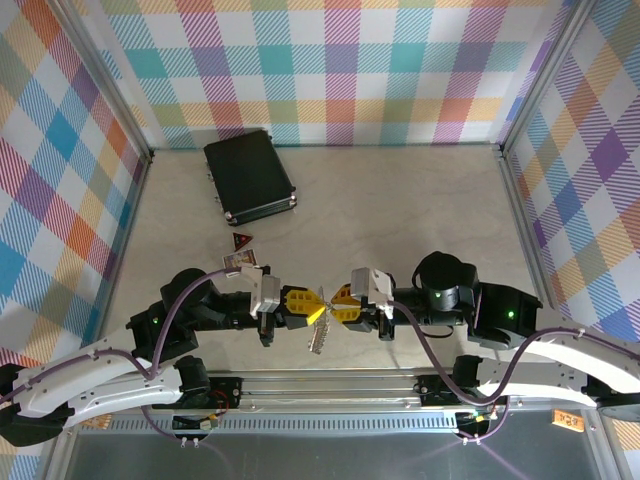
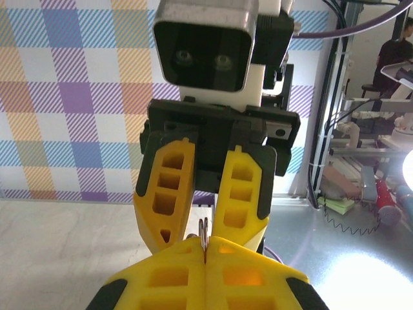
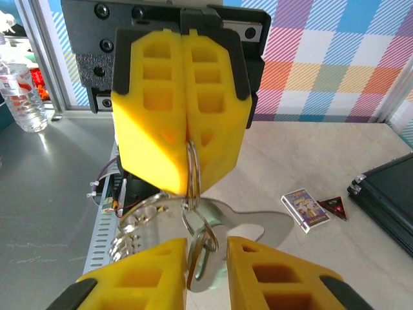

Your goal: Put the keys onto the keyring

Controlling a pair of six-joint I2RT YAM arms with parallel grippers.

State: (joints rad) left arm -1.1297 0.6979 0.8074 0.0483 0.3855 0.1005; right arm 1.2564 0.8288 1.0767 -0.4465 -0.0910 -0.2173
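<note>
My two grippers meet tip to tip above the near middle of the table. The left gripper [image 1: 308, 302] [image 2: 206, 255] is shut, pinching a thin silver split ring [image 3: 192, 161]. From that ring hangs the keyring [image 1: 318, 338] [image 3: 148, 216], a flat silver piece with a row of small rings along one edge. My right gripper [image 1: 340, 300] [image 3: 206, 248] is open, its yellow fingers [image 2: 169, 187] standing either side of the hanging rings and a flat silver tab [image 3: 205, 274]. I cannot pick out the keys in the hanging metal; only a faint green tint shows there.
A black rectangular case [image 1: 250, 177] [image 3: 387, 194] lies at the back left. A small card box [image 1: 243, 262] [image 3: 306, 210] and a dark red triangle [image 1: 241, 240] [image 3: 334, 206] lie between it and the arms. Plaid walls stand on three sides, and a metal rail [image 1: 330, 385] runs along the near edge.
</note>
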